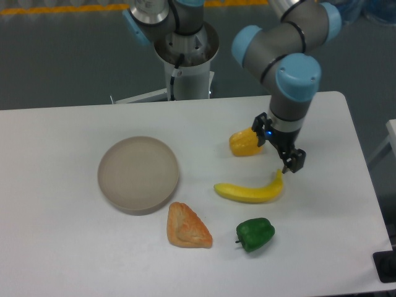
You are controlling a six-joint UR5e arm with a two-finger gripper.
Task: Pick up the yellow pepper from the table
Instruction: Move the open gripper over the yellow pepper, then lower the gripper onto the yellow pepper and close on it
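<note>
The yellow pepper sits on the white bench, right beside the gripper, whose fingers look spread and hold nothing. A banana lies just below, and a green pepper sits nearer the front edge.

Even, soft overhead light, fairly bright; table mildly washed out. Faint shadows under plate and banana. Whole pic slightly soft, low-res.

The gripper hides the right side of the yellow pepper (contact between them unclear).
</note>
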